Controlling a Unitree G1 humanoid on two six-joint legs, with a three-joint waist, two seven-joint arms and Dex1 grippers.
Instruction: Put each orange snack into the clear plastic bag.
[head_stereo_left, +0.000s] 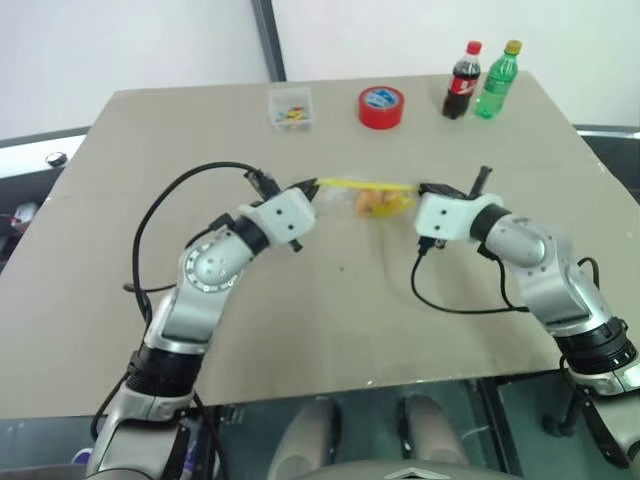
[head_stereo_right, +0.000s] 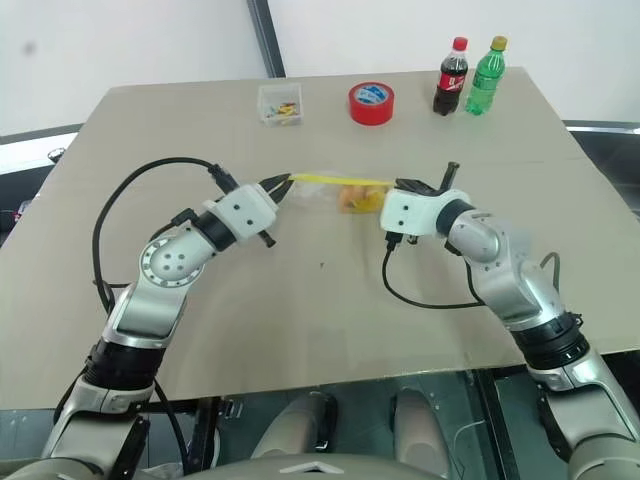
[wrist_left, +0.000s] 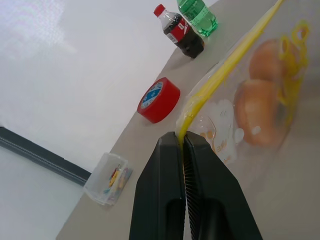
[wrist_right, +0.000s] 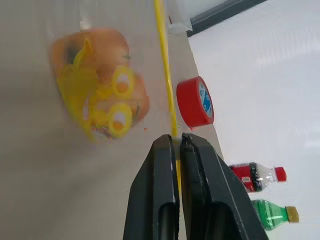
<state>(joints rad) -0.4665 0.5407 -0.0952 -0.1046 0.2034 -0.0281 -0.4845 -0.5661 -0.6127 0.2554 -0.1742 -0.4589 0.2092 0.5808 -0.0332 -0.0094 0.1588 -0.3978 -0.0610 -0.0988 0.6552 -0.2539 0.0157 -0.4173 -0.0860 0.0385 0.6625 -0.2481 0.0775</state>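
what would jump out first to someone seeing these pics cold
The clear plastic bag stretched taut above mid-table, its yellow seal strip pinched at one end by the left gripper and at the other by the right gripper, with both orange snacks inside. Next, the red tape roll and two small bottles along the far edge.

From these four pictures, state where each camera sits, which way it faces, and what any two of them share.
Left eye view: on the head, looking forward and down at the tan table; both arms show.
Right eye view: beside it, same scene.
Left wrist view: along the left hand, shut on the yellow seal strip of the clear plastic bag.
Right wrist view: along the right hand, shut on the strip's other end.
Shared: both wrist views show the orange snacks, red tape roll and two small bottles.
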